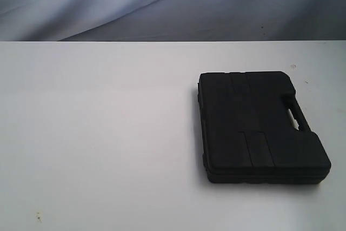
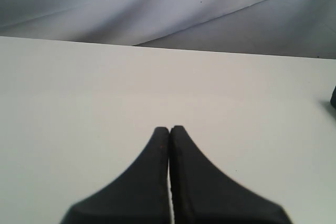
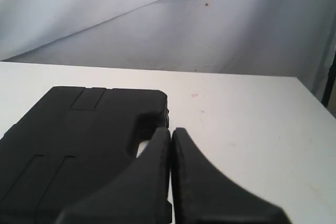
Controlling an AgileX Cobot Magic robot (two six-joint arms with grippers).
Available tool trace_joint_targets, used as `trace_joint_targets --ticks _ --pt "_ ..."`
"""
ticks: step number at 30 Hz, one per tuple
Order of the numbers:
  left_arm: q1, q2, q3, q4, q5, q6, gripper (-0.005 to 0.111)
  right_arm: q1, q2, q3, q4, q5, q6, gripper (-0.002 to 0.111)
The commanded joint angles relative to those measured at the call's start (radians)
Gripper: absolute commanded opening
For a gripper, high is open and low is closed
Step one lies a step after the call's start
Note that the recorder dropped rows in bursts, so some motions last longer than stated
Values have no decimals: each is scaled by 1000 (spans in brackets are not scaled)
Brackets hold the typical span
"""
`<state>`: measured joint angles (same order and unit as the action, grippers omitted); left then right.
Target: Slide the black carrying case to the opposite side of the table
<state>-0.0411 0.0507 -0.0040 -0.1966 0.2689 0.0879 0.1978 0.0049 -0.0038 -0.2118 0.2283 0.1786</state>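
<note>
The black carrying case [image 1: 260, 125] lies flat on the white table [image 1: 97, 133], on the right side in the exterior view, its handle toward the right edge. Neither arm shows in that view. In the right wrist view my right gripper [image 3: 171, 130] is shut with nothing in it, its tips by the handle side of the case [image 3: 73, 140]. In the left wrist view my left gripper [image 2: 169, 128] is shut and empty over bare table [image 2: 79, 103], and only a dark corner of the case [image 2: 333, 97] peeks in at the frame edge.
A grey-blue cloth backdrop [image 1: 162, 4] hangs behind the table's far edge. Small specks dot the tabletop near the front left [image 1: 38, 217]. The table's side edge [image 3: 315, 98] shows in the right wrist view.
</note>
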Motion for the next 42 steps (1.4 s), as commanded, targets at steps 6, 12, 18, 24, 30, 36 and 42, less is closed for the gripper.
trace_joint_targets --ticks 6,12,18,24,30,36,42 --pt "3 -3 4 0 -3 -1 0 2 -5 4 20 116 125 0" --pt "3 -3 4 0 -3 -1 0 2 -5 4 16 111 125 0" --pt "3 -3 4 0 -3 -1 0 2 -5 4 16 111 125 0" --pt "3 -3 4 0 -3 -1 0 2 -5 4 18 111 125 0" --pt "3 -3 4 0 -3 -1 0 2 -5 4 18 111 125 0" --pt "3 -3 4 0 -3 -1 0 2 -5 4 18 111 125 0" --pt "3 -3 4 0 -3 -1 0 2 -5 4 18 111 125 0"
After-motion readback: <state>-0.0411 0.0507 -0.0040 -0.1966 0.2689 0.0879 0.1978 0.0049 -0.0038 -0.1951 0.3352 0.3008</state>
